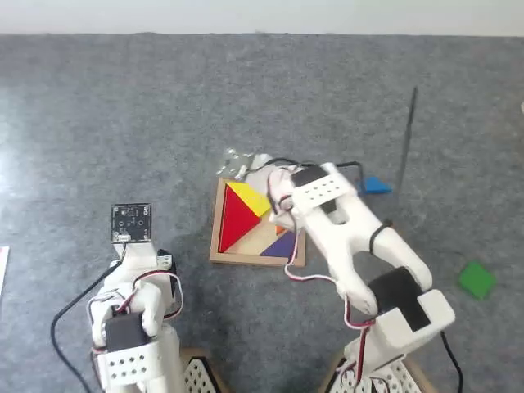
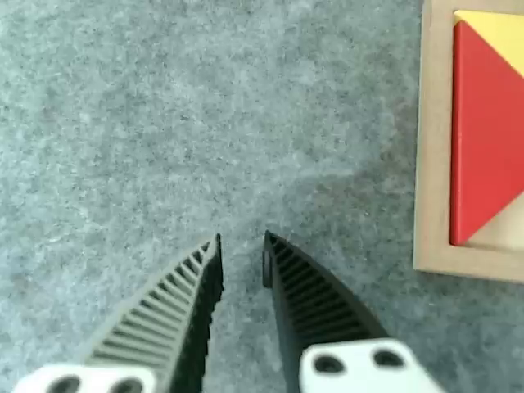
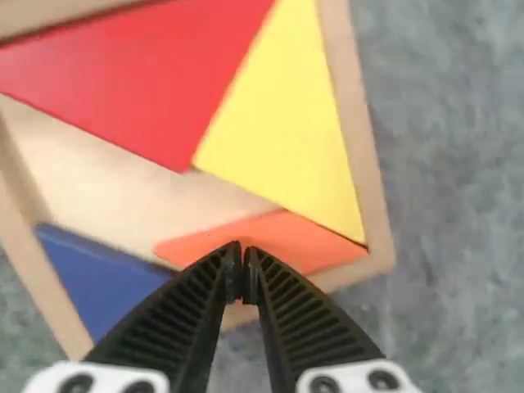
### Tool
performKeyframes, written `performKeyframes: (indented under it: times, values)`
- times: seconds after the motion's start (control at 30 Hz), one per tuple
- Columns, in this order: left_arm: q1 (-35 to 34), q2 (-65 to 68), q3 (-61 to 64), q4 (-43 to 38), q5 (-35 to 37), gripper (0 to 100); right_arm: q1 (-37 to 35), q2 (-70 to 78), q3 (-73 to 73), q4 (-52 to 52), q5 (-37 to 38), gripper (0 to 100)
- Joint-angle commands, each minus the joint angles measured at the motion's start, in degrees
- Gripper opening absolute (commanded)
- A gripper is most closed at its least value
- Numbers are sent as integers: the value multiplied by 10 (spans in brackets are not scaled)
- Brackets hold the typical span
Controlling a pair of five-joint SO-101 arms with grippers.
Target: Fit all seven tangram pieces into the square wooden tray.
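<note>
A: From above, where are the loose pieces?
B: The blue piece [image 1: 377, 186] and green piece [image 1: 476, 279] lie flat on the grey carpet [image 1: 123, 106], well apart from the tray [image 1: 215, 233]. Both are on the right arm's [image 1: 352, 233] side, so I judge it nearer.
A: Left wrist?
B: The left gripper [image 2: 241, 246] hangs over bare carpet, ridged jaws slightly apart and empty. The tray's pale wooden rim is beside it.
A: Right wrist?
B: The right gripper [image 3: 237, 258] is over the orange piece [image 3: 303, 241] in the tray, jaws closed together on nothing. The red triangle [image 3: 139, 74] and yellow triangle [image 3: 278, 131] look smooth and meet edge to edge.
</note>
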Motion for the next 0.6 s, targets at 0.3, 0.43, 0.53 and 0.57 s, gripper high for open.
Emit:
performKeyframes:
  times: [0.3, 0.43, 0.53, 0.57]
  values:
    - [1, -11, -7, 2, -1, 82, -20, -67, -4, 40, 2, 23]
    - [1, -11, -7, 2, -1, 82, -66, -82, -4, 18, -40, 24]
    - [1, -11, -7, 2, -1, 82, -79, -42, -4, -15, -72, 23]
    - [1, -11, -7, 2, -1, 82, -79, -24, -6, -19, -76, 23]
